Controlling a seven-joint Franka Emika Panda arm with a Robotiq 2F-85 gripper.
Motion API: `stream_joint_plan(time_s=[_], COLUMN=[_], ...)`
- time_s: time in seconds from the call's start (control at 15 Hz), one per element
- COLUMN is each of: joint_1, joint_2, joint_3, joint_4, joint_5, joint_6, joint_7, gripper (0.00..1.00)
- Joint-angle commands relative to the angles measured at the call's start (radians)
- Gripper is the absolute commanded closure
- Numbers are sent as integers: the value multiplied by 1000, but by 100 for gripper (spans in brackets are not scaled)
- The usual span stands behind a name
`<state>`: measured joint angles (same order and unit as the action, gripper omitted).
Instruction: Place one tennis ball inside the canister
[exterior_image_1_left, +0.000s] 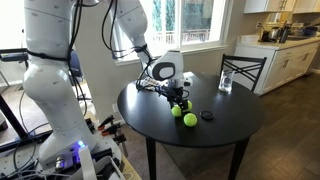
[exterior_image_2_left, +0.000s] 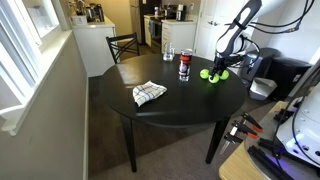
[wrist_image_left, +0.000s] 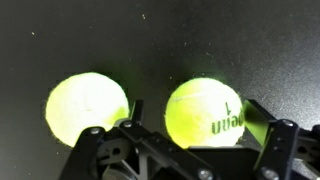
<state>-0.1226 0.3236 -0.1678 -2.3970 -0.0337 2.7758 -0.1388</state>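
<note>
My claw (wrist_image_left: 195, 122) hangs open astride one tennis ball (wrist_image_left: 203, 110) on the black desk (wrist_image_left: 150, 40).
In the wrist view a second ball (wrist_image_left: 87, 108) lies at 9 o'clock, apart from the first. In an exterior view the canister (exterior_image_2_left: 184, 65) stands upright at 9 o'clock of the balls; I cannot tell its contents. A drinking glass (exterior_image_2_left: 166, 52) stands at its 11 o'clock.

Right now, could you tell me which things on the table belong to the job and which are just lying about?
For the job: tennis balls, canister.
Just lying about: small black disc, drinking glass, checked cloth.
</note>
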Motion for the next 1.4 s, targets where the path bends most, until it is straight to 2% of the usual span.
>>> stream_joint_plan(time_s=[0.0,0.47,0.53,0.6,0.87,0.93,1.2,1.33], joint_1=[14,25,23,23,17,17,3,-34], joint_2=[28,58,60,62,62,62,1,-70], joint_3=[-11,-5,-1,0,6,6,21,69], joint_4=[12,32,34,36,37,38,7,-20], joint_5=[-50,-51,-48,-47,-39,-38,-25,15], joint_6=[46,45,42,40,32,31,9,-62], joint_7=[47,51,43,42,38,37,12,-54], gripper=[0,0,25,27,53,57,57,57])
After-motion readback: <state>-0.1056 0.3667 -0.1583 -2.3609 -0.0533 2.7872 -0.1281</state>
